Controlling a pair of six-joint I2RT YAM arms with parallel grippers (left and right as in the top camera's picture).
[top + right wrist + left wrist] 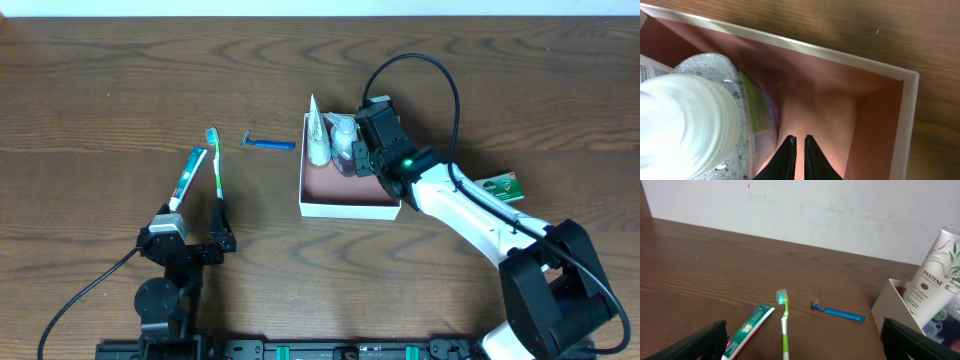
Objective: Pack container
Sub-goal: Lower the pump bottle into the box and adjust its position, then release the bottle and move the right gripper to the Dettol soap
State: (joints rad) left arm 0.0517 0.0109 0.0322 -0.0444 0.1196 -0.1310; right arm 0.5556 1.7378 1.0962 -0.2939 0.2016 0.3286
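Note:
The container [350, 208], a shallow box with white walls and a pink-brown inside, sits at table centre. A white Pantene tube [318, 130] and a clear bottle [343, 140] stand in its far part. My right gripper [368, 150] is inside the container beside the bottle. In the right wrist view its fingers [800, 140] are shut and empty over the container floor [875, 120], with the bottle [690, 120] to their left. My left gripper [190, 235] is open and empty, near a toothpaste tube [188, 177] and a green toothbrush [216, 165].
A blue razor [268, 144] lies left of the container. A green-and-white soap box [502, 187] lies to its right, behind my right arm. The left wrist view shows the toothpaste [751, 330], toothbrush [785, 325], razor [840, 312], container wall [890, 300] and Pantene tube [932, 280].

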